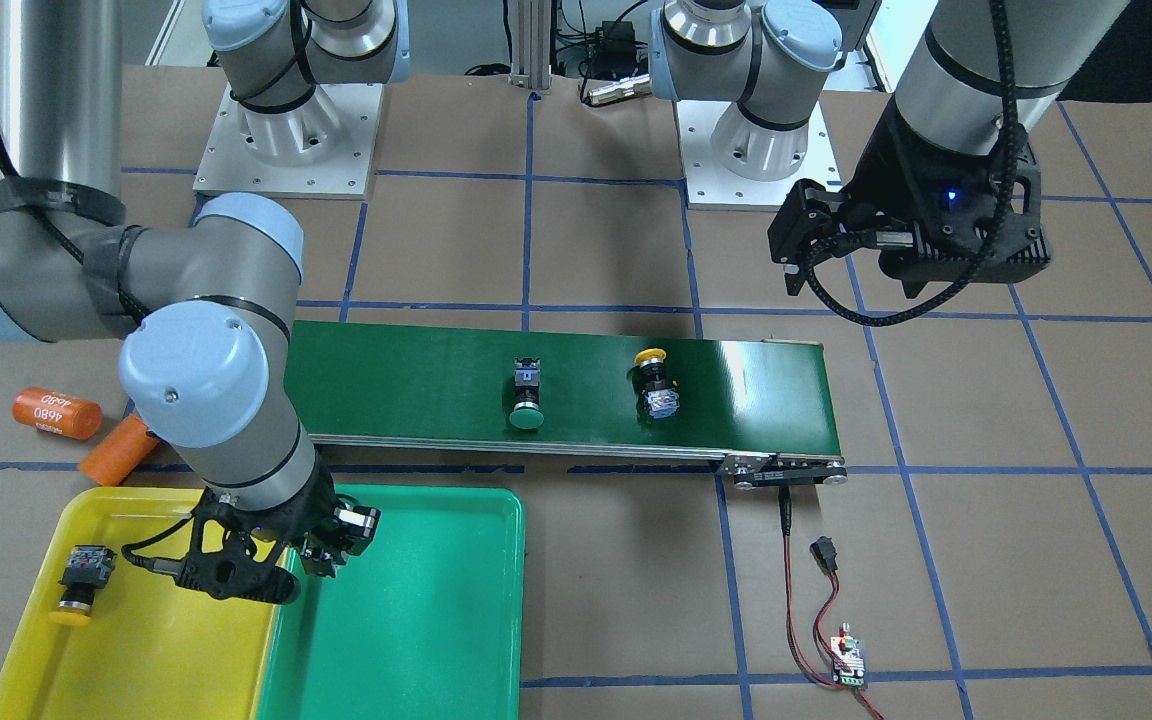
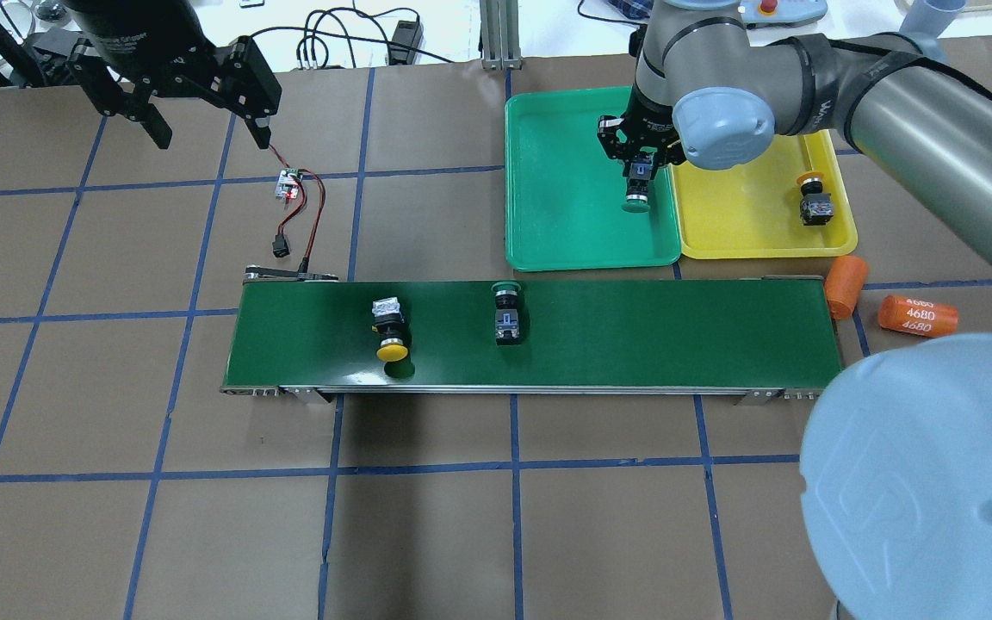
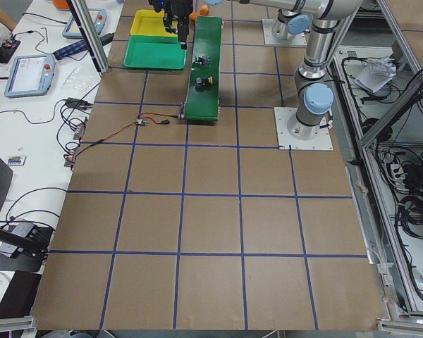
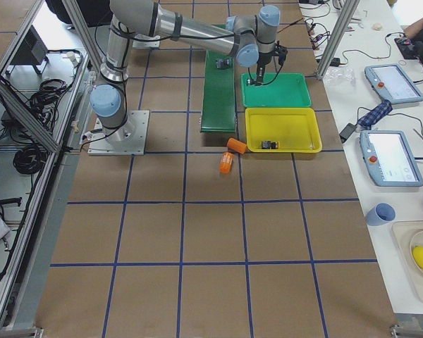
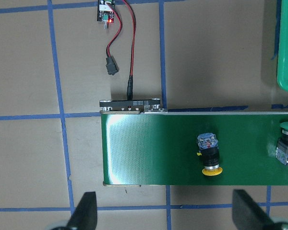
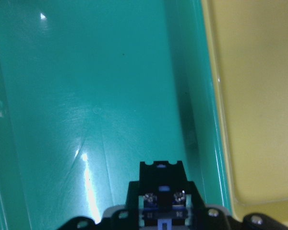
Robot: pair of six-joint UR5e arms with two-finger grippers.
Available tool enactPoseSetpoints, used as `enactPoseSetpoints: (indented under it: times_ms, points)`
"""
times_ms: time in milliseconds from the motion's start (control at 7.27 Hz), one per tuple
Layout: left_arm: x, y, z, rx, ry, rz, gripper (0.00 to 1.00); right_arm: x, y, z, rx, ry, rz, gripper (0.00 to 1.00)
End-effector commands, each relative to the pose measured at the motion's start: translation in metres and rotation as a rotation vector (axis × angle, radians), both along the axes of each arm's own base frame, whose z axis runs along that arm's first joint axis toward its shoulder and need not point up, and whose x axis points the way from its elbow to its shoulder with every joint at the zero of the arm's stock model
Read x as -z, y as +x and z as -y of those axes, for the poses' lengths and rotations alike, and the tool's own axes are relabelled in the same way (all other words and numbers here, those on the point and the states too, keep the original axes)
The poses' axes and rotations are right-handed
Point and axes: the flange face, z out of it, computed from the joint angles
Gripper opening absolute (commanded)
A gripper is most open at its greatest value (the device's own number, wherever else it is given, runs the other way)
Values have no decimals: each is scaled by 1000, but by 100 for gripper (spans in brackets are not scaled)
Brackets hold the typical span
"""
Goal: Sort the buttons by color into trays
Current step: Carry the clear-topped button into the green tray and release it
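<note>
My right gripper (image 2: 638, 172) hangs over the green tray (image 2: 561, 224), near the edge it shares with the yellow tray (image 2: 746, 232), and is shut on a green button (image 2: 636, 200). The right wrist view shows that button's black body (image 6: 161, 199) between the fingers, above the green tray floor (image 6: 86, 96). A yellow button (image 2: 815, 202) lies in the yellow tray. On the belt lie another yellow button (image 2: 390, 331) and another green button (image 2: 507, 312). My left gripper (image 2: 210, 133) is open and empty, high beyond the belt's left end.
The long dark-green conveyor belt (image 2: 634, 336) runs across the middle of the table. Two orange cylinders (image 2: 845, 286) (image 2: 918, 313) lie off its right end. A small circuit board with red and black wires (image 2: 289, 183) sits behind the belt, near its left end.
</note>
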Motion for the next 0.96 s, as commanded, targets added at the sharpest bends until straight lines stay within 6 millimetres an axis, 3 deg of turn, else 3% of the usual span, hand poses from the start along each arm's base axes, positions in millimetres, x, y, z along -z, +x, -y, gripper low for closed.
enactPoseSetpoints:
  times_ms: [0, 138, 275, 412, 550, 688, 825]
  points:
    - [0, -1, -1, 1, -5, -2, 100, 27, 2, 6, -15, 3, -5, 15]
    - [-3, -1, 0, 1, -10, 0, 100, 35, 0, 7, -12, 12, -7, 38]
    - [1, -1, 1, -1, -1, -2, 100, 40, -2, 8, -9, 18, -6, 92]
    - [-1, -1, 1, -1, -4, -2, 100, 36, -2, 8, -9, 14, -9, 100]
    - [0, -1, -1, -1, -2, 0, 100, 23, -4, 5, -2, 7, -10, 100]
    - [1, -1, -2, 1, 1, -2, 100, -5, -7, -2, 0, -16, -2, 100]
    - [0, -2, -2, -1, -2, -6, 100, -43, -9, -26, 5, -5, -5, 100]
